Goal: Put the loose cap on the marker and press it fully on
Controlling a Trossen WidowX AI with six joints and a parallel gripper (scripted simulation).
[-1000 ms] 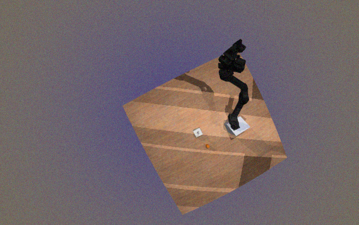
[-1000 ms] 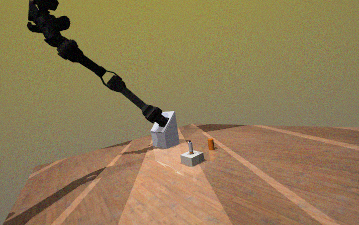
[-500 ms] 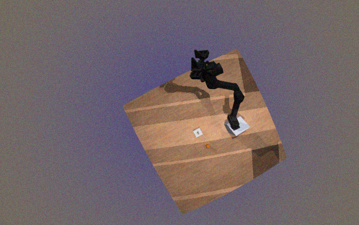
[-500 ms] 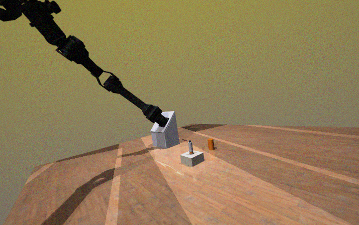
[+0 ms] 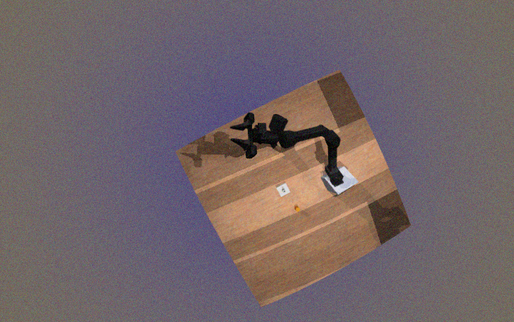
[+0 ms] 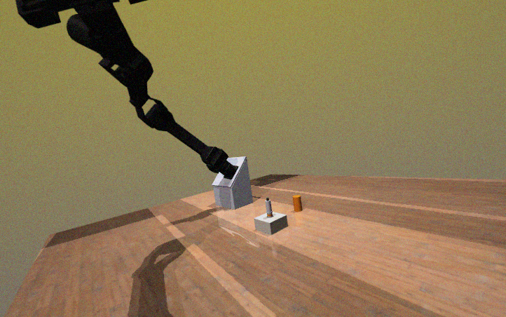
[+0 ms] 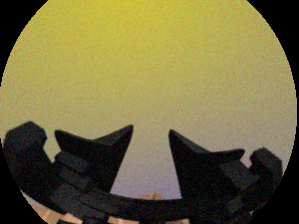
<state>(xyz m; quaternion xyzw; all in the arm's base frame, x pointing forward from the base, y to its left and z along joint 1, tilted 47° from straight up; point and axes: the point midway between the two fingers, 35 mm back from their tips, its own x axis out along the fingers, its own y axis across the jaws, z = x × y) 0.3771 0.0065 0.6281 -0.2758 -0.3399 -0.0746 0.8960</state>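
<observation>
Black claw (image 5: 239,134) of my arm hung parted, gripping nothing, well apart from the orange cylindrical cap (image 6: 297,203) on the wooden worktop (image 6: 336,261).

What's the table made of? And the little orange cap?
The table looks like wood with a slightly glossy finish: brown plank grain and faint reflections. The cap looks like smooth plastic, plain solid orange, though that's a guess.
</observation>
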